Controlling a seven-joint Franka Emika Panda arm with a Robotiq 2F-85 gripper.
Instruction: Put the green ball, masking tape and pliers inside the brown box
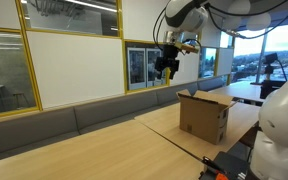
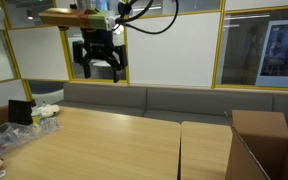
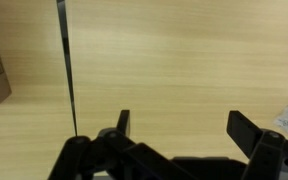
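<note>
- Hand (image 2: 100,66), black and two-fingered, hangs high above the pale wooden desk (image 2: 104,140) at upper left of an exterior view, its fingers (image 3: 246,128) apart and gripping nothing.
- At lower right, the brown cardboard box (image 2: 259,148) stands on the desk with flaps up, well apart from the hand.

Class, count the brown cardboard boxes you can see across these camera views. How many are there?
1. The brown cardboard box stands on the light wooden table, visible in both exterior views. More boxes may sit outside the frames.
</note>
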